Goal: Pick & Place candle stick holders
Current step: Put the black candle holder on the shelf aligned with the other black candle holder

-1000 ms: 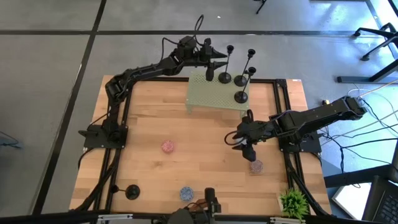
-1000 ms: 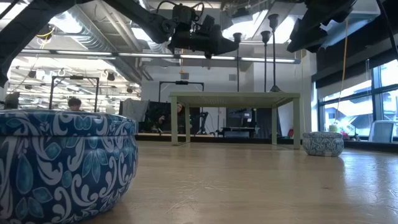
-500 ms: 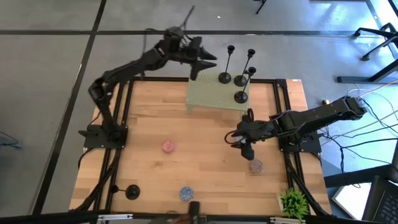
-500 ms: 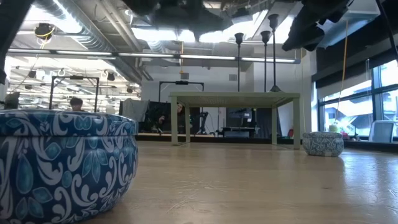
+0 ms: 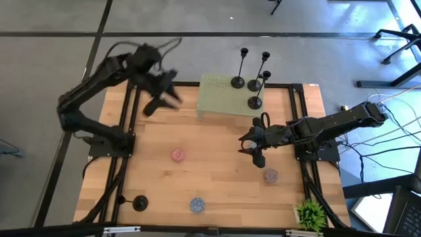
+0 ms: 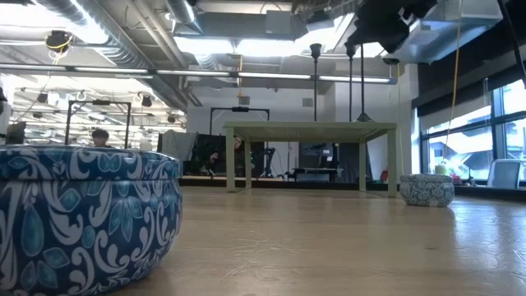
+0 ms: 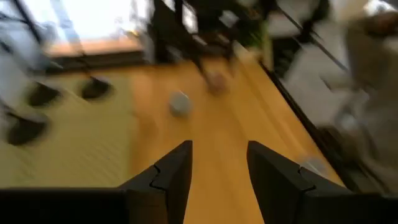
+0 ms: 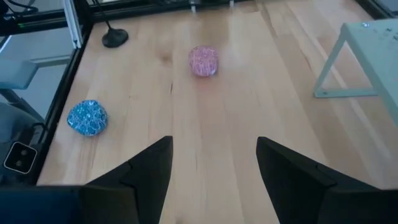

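Wooden table (image 5: 217,131) with a green stand (image 5: 223,99) at the far side. Three candle stick holders (image 5: 255,101) up on the stand, likely the drop spot. Fourth holder (image 5: 139,203) alone at the near left corner, not yet picked. Left gripper (image 5: 158,102) over the far left, fingers apart, holding nothing. Right gripper (image 5: 250,147) at the middle right, fingers spread too, also empty. Sees that last holder at the upper left in the right wrist view. Missing from the low view.
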